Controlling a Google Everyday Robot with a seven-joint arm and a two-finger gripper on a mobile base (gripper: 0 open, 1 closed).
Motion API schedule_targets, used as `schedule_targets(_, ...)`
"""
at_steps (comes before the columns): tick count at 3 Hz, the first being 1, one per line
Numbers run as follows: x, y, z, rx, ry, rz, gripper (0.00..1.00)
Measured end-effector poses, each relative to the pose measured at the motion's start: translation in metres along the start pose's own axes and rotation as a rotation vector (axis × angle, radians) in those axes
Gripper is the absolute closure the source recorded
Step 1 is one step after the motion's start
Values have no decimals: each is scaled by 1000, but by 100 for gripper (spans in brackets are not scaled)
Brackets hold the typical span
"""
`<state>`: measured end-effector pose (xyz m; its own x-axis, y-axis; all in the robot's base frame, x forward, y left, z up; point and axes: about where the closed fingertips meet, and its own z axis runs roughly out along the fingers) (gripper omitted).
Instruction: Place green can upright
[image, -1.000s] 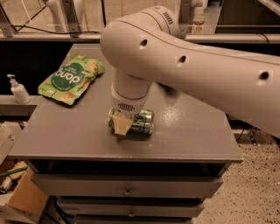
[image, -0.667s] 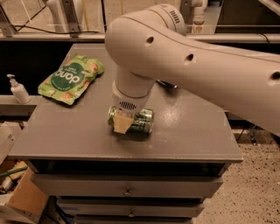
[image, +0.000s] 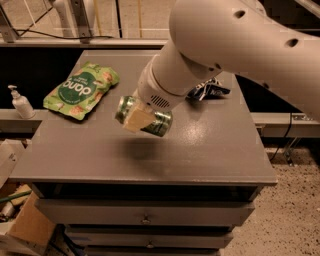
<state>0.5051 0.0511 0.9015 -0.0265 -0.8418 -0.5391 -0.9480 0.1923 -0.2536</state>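
Note:
The green can (image: 159, 124) is a shiny green drink can lying on its side in my gripper (image: 139, 119), lifted above the grey table top (image: 200, 150). Its silver end points left. A shadow of it lies on the table below. My gripper is shut on the can, with one tan finger pad (image: 137, 120) across its front. The big white arm (image: 225, 45) comes in from the upper right and hides the can's back.
A flat green snack bag (image: 80, 90) lies at the table's back left. A dark blue wrapper (image: 207, 90) lies at the back right, partly behind the arm. A white pump bottle (image: 20, 102) stands on a ledge left of the table. Drawers are below.
The can was lying on the table in the gripper's grasp; now it is lifted off the surface, still on its side. The view has not moved.

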Motion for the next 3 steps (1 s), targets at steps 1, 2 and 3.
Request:
schedule_targets(1,-19,-17,-15,2,-190,13,100)
schedule_targets(2,-32,-26,-20,-24,-402,57,100)
schedule_targets(3,-48,-26,-22,-71,-604,137,100)
